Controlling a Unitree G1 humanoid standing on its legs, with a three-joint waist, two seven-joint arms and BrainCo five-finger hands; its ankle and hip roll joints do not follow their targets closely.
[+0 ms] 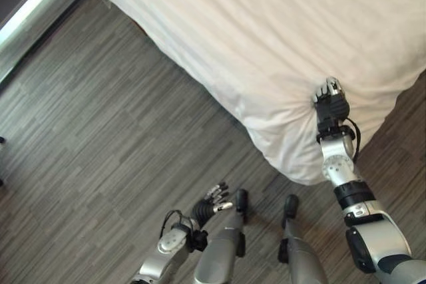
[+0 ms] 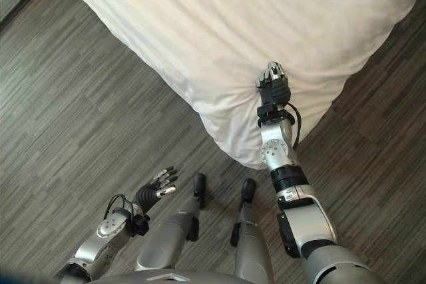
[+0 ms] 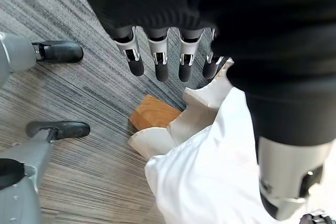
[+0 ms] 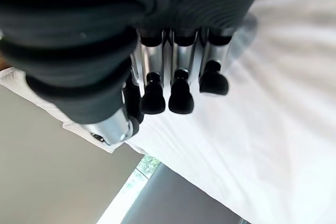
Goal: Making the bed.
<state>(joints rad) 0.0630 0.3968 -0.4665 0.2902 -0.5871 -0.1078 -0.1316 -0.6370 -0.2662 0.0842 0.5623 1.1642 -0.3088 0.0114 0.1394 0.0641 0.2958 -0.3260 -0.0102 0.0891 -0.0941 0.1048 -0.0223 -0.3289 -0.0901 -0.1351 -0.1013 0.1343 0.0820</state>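
A white duvet (image 1: 266,31) covers the bed, whose near corner hangs down toward the floor just ahead of me. My right hand (image 1: 330,100) rests on top of that corner with its fingers (image 4: 181,95) curled into the cloth, which puckers in folds around it. My left hand (image 1: 212,201) hangs low over the floor at my left side, away from the bed, its fingers (image 3: 157,56) straight and holding nothing. Past them the hanging duvet corner (image 3: 210,171) shows.
Grey wood-grain flooring (image 1: 100,131) runs along the bed's left side and round its corner. A wooden bed leg (image 3: 152,114) stands under the hanging corner. A pale skirting strip (image 1: 33,1) lines the wall at the far left.
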